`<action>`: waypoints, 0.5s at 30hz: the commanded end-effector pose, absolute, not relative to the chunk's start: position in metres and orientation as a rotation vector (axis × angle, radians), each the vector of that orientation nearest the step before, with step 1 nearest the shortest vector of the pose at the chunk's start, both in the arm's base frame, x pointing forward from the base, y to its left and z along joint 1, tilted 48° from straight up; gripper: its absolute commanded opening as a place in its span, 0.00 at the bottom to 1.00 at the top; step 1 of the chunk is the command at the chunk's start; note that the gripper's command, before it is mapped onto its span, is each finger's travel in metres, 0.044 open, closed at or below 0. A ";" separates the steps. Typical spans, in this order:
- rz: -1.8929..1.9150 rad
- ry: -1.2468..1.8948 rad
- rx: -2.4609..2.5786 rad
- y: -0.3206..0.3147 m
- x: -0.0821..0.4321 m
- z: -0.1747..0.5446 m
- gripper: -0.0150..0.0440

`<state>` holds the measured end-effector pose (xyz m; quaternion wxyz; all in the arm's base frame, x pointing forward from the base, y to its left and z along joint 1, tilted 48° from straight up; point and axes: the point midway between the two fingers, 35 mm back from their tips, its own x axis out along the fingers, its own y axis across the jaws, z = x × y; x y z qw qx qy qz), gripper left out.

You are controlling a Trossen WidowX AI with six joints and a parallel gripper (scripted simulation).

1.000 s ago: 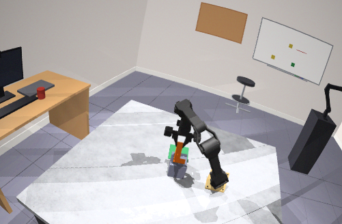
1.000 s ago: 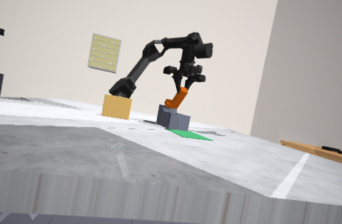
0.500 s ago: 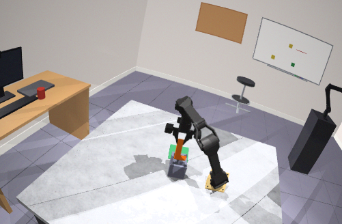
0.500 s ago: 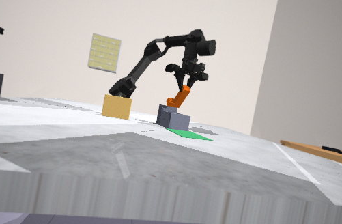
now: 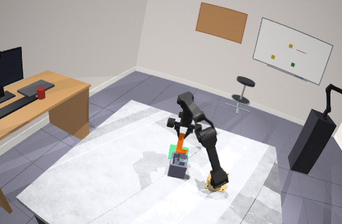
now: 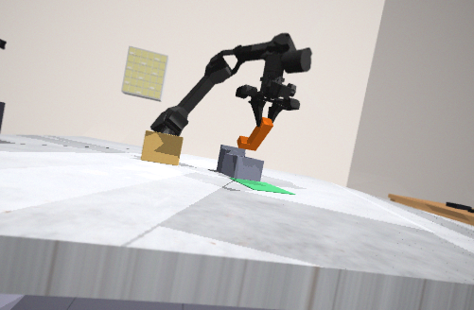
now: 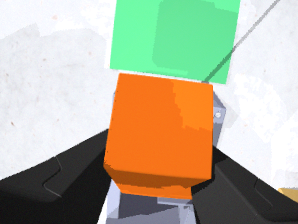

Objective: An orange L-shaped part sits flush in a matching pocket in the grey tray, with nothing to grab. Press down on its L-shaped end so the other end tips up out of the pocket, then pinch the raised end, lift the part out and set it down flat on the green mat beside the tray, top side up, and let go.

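The orange L-shaped part hangs steeply tilted, clear above the tray, its L-shaped end lowest. My gripper is shut on its upper end; in the wrist view the black fingers press on both sides of it. The grey tray stands below the part, its pocket partly visible and empty where it shows. The green mat lies flat beside the tray, ahead of the part in the wrist view. The lower end of the part is mostly hidden in the wrist view.
The arm's yellow base block stands on the white table beside the tray. A wooden desk with a monitor and a red cup stands apart from the table. A black pedestal is on the far side.
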<state>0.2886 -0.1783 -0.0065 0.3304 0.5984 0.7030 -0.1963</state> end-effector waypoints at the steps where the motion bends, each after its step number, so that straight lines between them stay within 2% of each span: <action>1: -0.513 1.852 1.566 -0.187 0.289 -0.020 0.25; 15: -0.523 1.833 1.563 -0.224 0.294 -0.057 0.25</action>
